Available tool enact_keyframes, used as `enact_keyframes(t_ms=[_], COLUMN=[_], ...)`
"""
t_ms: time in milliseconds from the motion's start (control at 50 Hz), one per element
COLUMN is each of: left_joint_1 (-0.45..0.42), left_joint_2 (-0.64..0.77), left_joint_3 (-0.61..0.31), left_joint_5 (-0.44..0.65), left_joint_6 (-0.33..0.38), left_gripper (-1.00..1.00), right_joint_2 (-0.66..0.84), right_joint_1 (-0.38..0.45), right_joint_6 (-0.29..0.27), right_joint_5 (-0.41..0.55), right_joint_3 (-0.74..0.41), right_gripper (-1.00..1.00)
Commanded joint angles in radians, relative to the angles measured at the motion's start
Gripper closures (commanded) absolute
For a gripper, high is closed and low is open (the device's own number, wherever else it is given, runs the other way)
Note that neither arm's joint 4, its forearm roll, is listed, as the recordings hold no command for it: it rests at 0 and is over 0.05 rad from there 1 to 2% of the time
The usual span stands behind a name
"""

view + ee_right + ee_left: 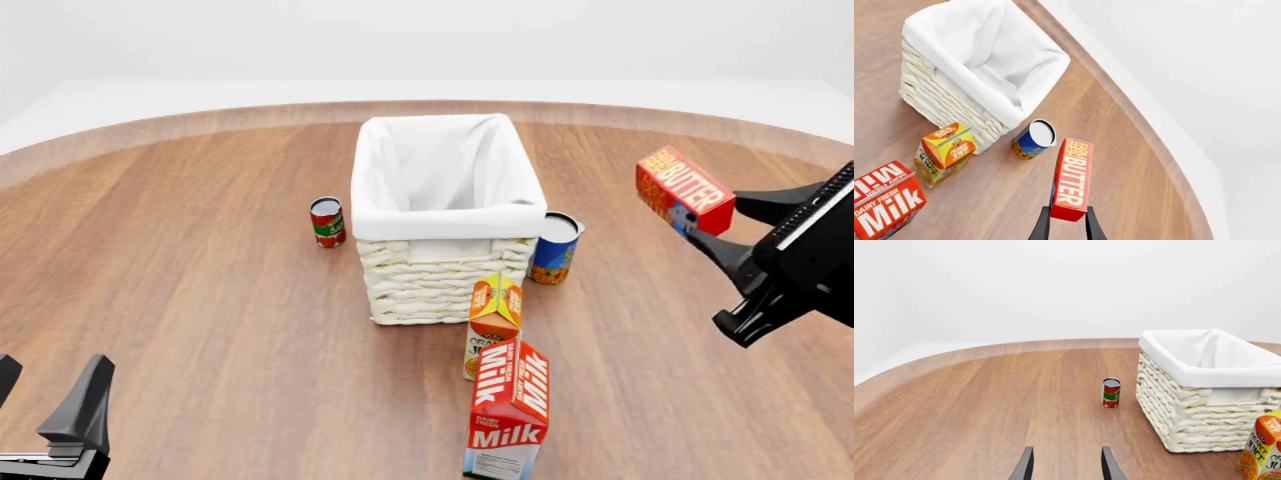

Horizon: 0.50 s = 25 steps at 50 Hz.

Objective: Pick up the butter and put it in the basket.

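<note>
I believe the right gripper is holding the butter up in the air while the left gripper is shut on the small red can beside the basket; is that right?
Not quite. The right gripper does hold the butter in the air, but the left gripper is open and empty. The front view shows it low and near, well away from the small red can, which stands untouched beside the basket.

In my front view the tall red milk carton (509, 410) runs off the bottom edge, and it hides the lower part of the orange-yellow juice carton (494, 312). My left gripper (48, 415) is cropped at the lower left corner. The big cream wicker basket (434, 275) covers part of the blue can (554, 248) at centre right.
</note>
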Motion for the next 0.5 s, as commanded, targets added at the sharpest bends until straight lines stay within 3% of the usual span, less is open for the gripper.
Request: enact_keyframes(t_ms=[20,160,320,500], left_joint_1=[0.000,0.000,0.000,0.000], left_joint_2=[0.000,0.000,0.000,0.000], left_joint_3=[0.000,0.000,0.000,0.000], left_joint_5=[0.000,0.000,0.000,0.000], left_joint_6=[0.000,0.000,0.000,0.000], left_gripper=[-1.00,-1.00,-1.00,-1.00], right_joint_2=[0.010,0.112,0.210,0.359], right_joint_1=[0.012,0.073,0.122,0.105], right_joint_6=[0.036,-0.018,-0.031,-0.020], right_joint_5=[0.061,0.048,0.037,0.032], right_joint_3=[-0.162,-0.231,-0.307,-0.441], right_gripper=[1.00,1.00,1.00,1.00])
